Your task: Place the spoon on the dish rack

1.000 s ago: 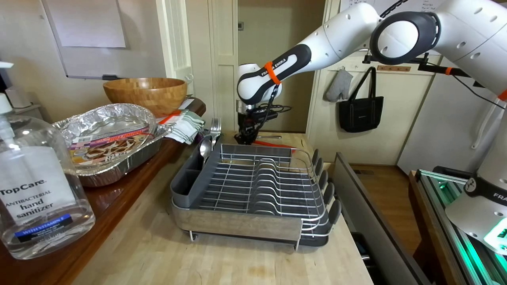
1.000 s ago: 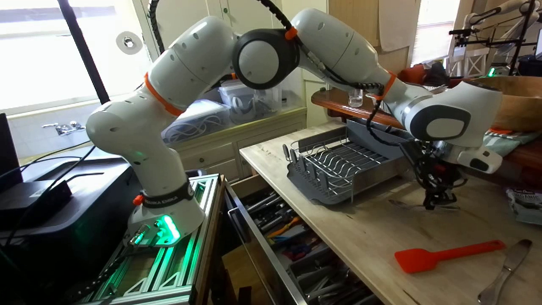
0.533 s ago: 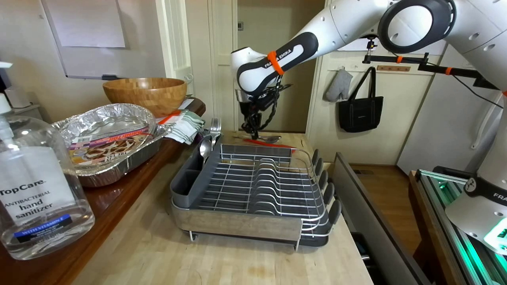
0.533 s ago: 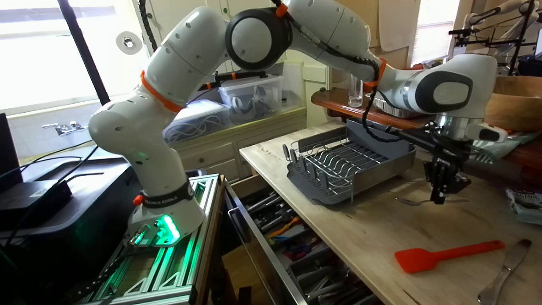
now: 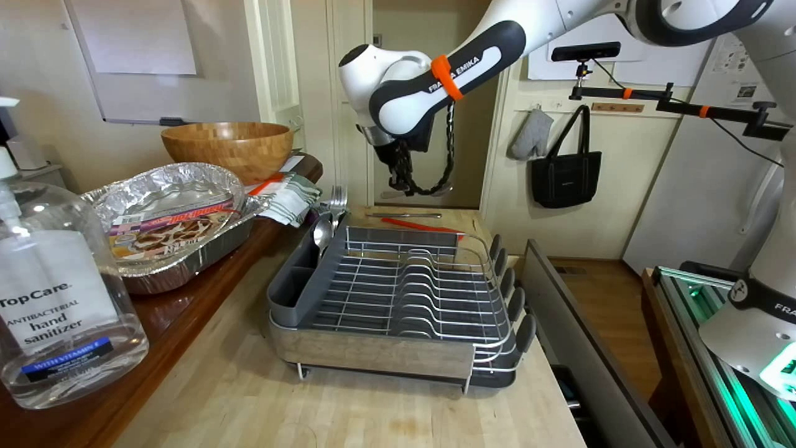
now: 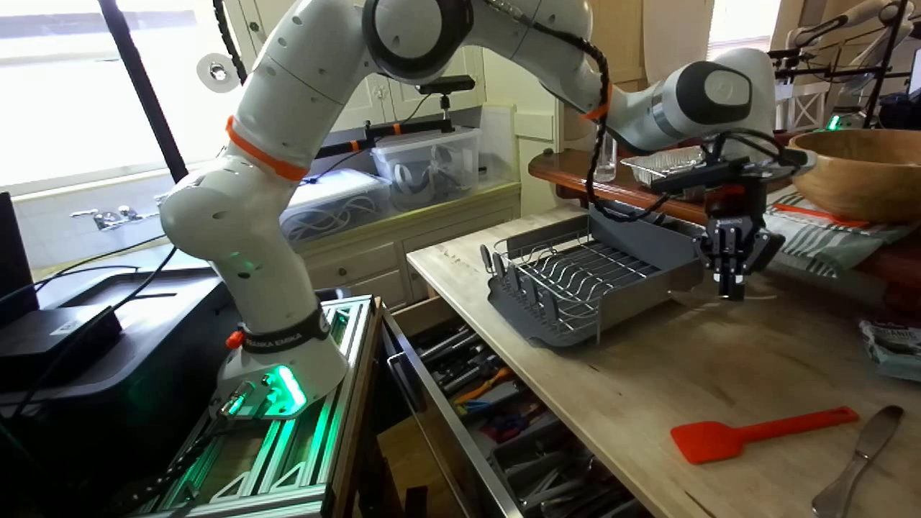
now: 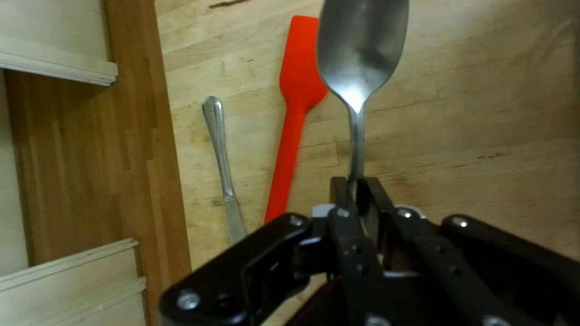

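Gripper (image 7: 355, 182) is lifting the spoon (image 7: 362, 50) clear of the counter (image 5: 367, 410), fingers pinching its handle. It's hanging well in from the edge nearest the knife (image 7: 222, 151); dish rack (image 5: 370, 351) is sitting by the edge above the drawer (image 5: 575, 339). Pick is apparently working; placement is remaining.

in an exterior view, the bottle (image 5: 65, 298) past the left desk (image 5: 348, 404) edge reads "topcare antibacterial hand sanitizer with vitamin e", the arm (image 5: 547, 23) a part-hidden "franka emika". a packet (image 6: 892, 350) near that edge says "organic".
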